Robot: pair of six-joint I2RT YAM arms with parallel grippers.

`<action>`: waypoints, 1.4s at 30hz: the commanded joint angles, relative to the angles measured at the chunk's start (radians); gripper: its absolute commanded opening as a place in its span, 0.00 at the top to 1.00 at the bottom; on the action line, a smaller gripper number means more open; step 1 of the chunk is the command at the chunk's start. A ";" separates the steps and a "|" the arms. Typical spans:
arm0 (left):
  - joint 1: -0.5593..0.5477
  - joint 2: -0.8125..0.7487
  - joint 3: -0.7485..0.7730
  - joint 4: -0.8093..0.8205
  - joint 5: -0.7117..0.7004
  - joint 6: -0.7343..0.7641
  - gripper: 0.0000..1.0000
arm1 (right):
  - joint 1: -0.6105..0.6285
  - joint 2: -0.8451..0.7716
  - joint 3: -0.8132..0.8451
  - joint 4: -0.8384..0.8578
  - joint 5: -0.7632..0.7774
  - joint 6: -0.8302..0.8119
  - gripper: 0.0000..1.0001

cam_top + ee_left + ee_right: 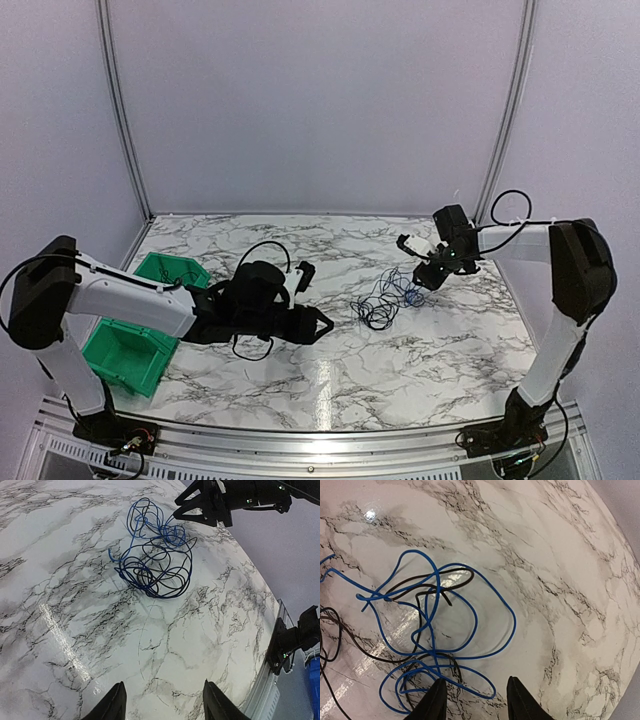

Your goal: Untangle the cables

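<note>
A tangle of blue and black cables [385,300] lies on the marble table, right of centre. In the left wrist view the tangle [155,555] lies ahead of my open, empty left gripper [162,700], well apart from it. My left gripper [318,325] sits left of the tangle. My right gripper [422,280] hovers over the tangle's right edge. In the right wrist view its fingers [475,700] are open, just above blue cable loops [445,625] and a black cable [427,592], holding nothing.
A green bin [140,320] stands at the table's left edge beside my left arm. The marble table [420,370] has white frame posts at its back corners. The right arm's base mount [292,640] shows at the table's edge.
</note>
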 commanded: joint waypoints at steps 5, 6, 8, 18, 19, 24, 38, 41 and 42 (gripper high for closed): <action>-0.009 -0.028 -0.015 0.033 0.002 -0.011 0.46 | -0.005 -0.023 0.009 -0.001 0.029 -0.039 0.58; -0.010 -0.028 -0.014 0.033 0.003 -0.010 0.46 | -0.005 -0.023 0.008 -0.009 0.019 -0.050 0.58; -0.011 -0.031 -0.017 0.033 0.003 -0.010 0.46 | -0.004 -0.028 0.003 -0.021 0.004 -0.067 0.58; -0.017 -0.021 -0.021 0.040 0.019 -0.006 0.45 | -0.005 0.025 0.017 -0.017 0.006 -0.170 0.58; -0.018 -0.023 -0.023 0.041 0.019 -0.005 0.45 | -0.004 0.029 0.019 -0.012 0.001 -0.170 0.62; -0.020 -0.036 -0.041 0.041 -0.013 -0.001 0.45 | 0.009 0.005 0.009 -0.018 -0.040 -0.166 0.94; -0.020 0.014 0.047 0.128 -0.307 0.172 0.39 | 0.341 -0.211 -0.027 -0.280 -0.408 -0.168 1.00; -0.020 0.054 0.077 0.157 -0.263 0.164 0.39 | 0.350 -0.218 0.022 -0.330 -0.459 -0.164 1.00; -0.020 0.060 0.076 0.176 -0.241 0.157 0.39 | 0.351 -0.221 0.046 -0.353 -0.470 -0.161 1.00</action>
